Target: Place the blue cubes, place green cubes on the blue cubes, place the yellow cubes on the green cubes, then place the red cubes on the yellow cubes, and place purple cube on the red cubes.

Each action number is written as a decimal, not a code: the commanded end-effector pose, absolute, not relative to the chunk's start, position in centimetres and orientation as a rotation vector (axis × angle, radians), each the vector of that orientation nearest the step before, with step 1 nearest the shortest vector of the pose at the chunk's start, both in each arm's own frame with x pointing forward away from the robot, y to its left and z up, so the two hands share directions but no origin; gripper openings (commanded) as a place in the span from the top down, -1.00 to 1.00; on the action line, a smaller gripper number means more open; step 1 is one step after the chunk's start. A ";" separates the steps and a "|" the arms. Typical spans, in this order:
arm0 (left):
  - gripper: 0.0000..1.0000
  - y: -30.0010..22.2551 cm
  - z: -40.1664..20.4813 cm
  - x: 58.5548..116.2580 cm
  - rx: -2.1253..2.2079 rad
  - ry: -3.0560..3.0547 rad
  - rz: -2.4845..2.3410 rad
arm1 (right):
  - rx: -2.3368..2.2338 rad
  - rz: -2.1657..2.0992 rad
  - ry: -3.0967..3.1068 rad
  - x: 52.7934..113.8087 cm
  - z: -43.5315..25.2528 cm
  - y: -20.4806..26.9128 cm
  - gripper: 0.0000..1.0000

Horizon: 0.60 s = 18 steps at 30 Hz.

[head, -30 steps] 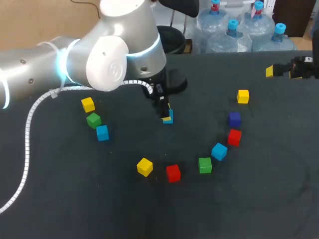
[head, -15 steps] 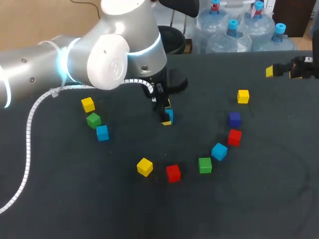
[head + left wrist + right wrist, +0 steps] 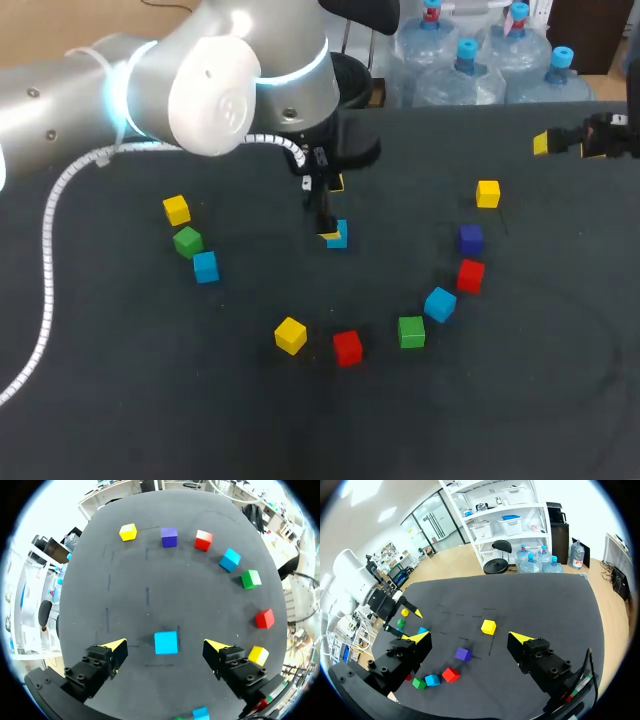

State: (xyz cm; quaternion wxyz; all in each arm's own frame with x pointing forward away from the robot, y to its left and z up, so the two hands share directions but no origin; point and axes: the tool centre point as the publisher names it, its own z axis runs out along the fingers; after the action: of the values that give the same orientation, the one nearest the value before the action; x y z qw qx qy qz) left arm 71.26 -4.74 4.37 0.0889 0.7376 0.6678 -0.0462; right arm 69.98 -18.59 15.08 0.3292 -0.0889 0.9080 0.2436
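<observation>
The left end effector (image 3: 165, 646) hangs released, the blue cube (image 3: 166, 642) resting on the counter (image 3: 150, 580) between its spread fingers (image 3: 116, 646), untouched. Risk: any sideways drift could clip the cube and shift the stack's base

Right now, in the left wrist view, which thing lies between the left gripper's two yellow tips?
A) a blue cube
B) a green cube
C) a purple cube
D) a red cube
A: a blue cube sits on the table in the gap of the open left gripper, with clear space to either tip. The red, purple and green cubes lie farther ahead.
</observation>
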 end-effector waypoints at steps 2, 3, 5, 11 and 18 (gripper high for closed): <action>-1.00 -3.3 6.3 69.7 2.214 1.974 -0.098 | -0.231 0.635 2.376 70.0 15.1 -18.5 -1.00; -1.00 -2.8 6.5 69.5 2.227 1.968 -0.091 | -0.231 0.635 2.376 70.0 15.1 -18.5 -1.00; -1.00 -2.0 6.8 69.0 2.259 1.951 -0.080 | -0.231 0.635 2.376 70.0 15.1 -18.5 -1.00; -1.00 1.1 7.4 67.1 2.305 1.974 -0.056 | -0.231 0.635 2.376 70.0 15.1 -18.5 -1.00; -1.00 4.9 7.3 64.6 2.226 2.064 -0.054 | -0.231 0.635 2.376 70.0 15.1 -18.5 -1.00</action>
State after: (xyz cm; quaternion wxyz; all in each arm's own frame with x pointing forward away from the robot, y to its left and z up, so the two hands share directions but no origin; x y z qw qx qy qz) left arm 66.32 3.21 7.17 0.0305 0.7347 0.6773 -0.0207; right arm 69.98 -18.59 15.08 0.3292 -0.0889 0.9080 0.2436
